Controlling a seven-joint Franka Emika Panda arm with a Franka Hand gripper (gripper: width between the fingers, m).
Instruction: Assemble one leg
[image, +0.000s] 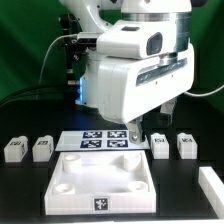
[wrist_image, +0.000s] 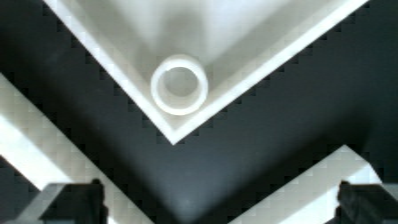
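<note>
the leg (image: 160, 146) rests near the plate (image: 70, 202); the gripper (wrist_image: 210, 202) hovers above one plate corner, its fingers apart.

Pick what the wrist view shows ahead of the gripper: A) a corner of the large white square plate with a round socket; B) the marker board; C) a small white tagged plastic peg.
A: one corner of the large white square plate, with its round socket, lies beyond the open, empty gripper.

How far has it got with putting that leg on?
Done: nothing visible; every leg in view lies loose beside the plate, whose corner socket is empty. In hand: nothing; the tool hangs open above that corner. Left: grasp a leg, fit it in.
</note>
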